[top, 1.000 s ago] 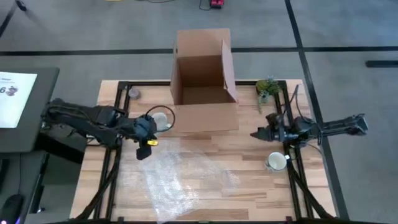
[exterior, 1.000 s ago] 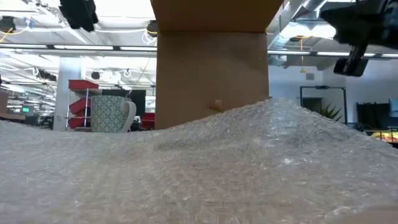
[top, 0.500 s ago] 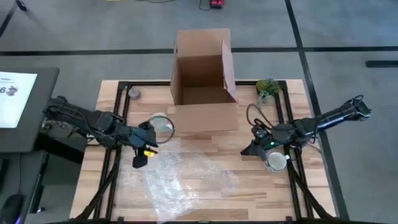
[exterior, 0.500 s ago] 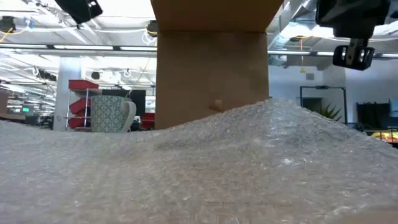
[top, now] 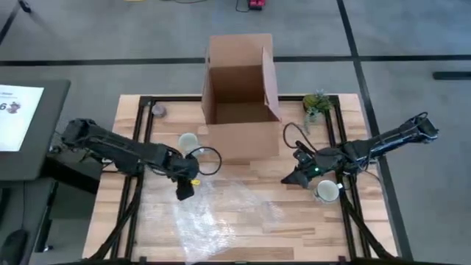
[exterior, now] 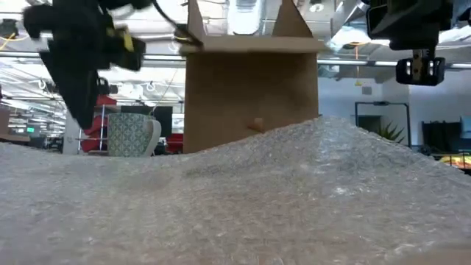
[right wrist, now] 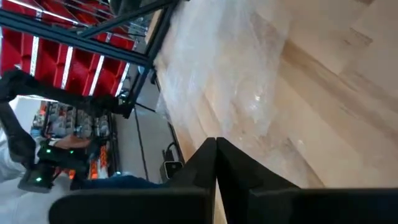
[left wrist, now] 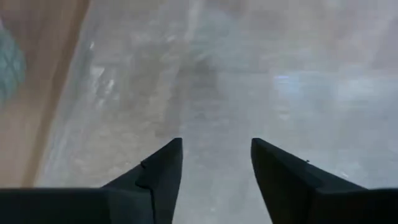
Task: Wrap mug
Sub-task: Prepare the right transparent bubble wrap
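We see the left gripper (top: 184,193) move from beside the patterned mug (top: 188,141) down over the bubble wrap (top: 213,210), fingers (left wrist: 163,168) apart. The right gripper (top: 288,180) moves high above the table near the white mug (top: 327,191), fingers pressed together.

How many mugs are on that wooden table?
2: a patterned pale mug left of the brown cardboard box, and a white mug near the table's right edge. Others could sit hidden inside the box.

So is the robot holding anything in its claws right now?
No. The left gripper is open over the bubble wrap, gripping nothing. The right gripper is shut and empty, near a mug.
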Controlling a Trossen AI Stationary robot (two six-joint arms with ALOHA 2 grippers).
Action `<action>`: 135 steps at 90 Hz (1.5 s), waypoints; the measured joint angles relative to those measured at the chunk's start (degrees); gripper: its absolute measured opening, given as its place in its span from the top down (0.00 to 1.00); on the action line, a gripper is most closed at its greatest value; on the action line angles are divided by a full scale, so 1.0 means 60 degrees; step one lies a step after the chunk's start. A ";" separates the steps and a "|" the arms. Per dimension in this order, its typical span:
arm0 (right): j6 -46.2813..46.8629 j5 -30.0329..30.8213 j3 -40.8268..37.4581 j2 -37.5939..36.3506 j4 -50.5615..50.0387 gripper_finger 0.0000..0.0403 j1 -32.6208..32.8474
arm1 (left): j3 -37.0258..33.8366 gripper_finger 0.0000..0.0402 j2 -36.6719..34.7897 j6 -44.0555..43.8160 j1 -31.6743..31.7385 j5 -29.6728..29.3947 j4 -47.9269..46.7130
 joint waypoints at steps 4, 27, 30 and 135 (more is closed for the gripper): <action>0.0000 0.0000 0.0000 0.0009 -0.0045 1.00 0.0000 | -0.0126 0.52 0.0271 0.0160 0.0199 0.0274 0.0013; 0.0028 -0.0006 0.0000 0.0004 0.0028 1.00 0.0028 | -0.0290 0.52 0.1696 0.1532 0.0612 0.2145 0.0444; 0.0027 -0.0006 0.0000 0.0004 0.0026 1.00 0.0034 | -0.0290 0.54 0.1792 0.1611 0.0612 0.2415 0.0524; 0.1615 0.1047 0.0000 0.0004 0.0013 1.00 -0.0066 | 0.2246 1.00 -0.2135 -0.1486 0.0815 0.5634 0.8635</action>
